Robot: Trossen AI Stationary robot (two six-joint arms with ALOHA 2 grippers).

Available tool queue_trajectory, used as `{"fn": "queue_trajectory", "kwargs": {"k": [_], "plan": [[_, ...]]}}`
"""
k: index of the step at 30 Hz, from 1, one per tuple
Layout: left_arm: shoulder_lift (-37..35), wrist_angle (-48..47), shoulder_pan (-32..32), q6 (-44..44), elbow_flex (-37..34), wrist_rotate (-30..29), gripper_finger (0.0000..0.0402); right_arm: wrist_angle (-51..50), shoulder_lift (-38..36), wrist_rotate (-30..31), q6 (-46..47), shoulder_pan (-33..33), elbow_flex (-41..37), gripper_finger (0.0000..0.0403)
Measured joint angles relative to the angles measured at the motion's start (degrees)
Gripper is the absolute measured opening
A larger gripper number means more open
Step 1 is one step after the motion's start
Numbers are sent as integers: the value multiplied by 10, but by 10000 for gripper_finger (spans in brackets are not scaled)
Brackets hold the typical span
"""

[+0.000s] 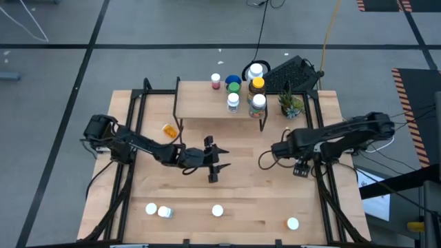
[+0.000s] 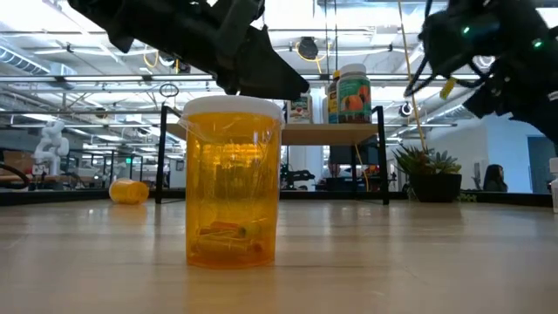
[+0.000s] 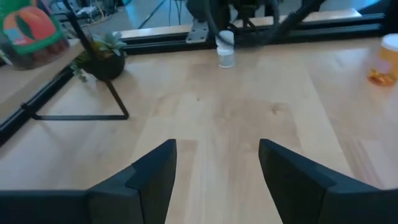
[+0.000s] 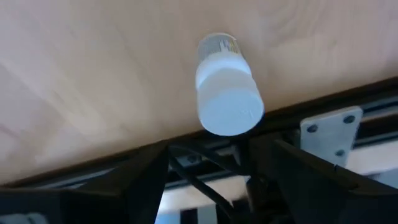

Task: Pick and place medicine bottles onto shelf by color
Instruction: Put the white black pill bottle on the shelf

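Near the middle of the surface (image 1: pixel 241 207), the left gripper (image 1: pixel 215 164) hangs with its fingers spread and empty. At the right edge, the right gripper (image 1: pixel 300 169) is also spread and holds nothing. Seven bottles (image 1: pixel 258 103) stand on the shelf (image 1: pixel 200 109) by the far edge, so the sorting looks about half done. Still loose are an orange bottle (image 1: pixel 169 129) lying near the shelf's left legs and four white-capped ones (image 1: pixel 218 211) along the near edge. Open room lies between them.
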Motion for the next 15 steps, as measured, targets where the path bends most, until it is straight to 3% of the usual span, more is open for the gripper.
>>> {"fn": "queue_trajectory", "kwargs": {"k": [15], "plan": [[0,-6,4,-1,0,24,232,29,74,16,-57,-58,3,274]]}}
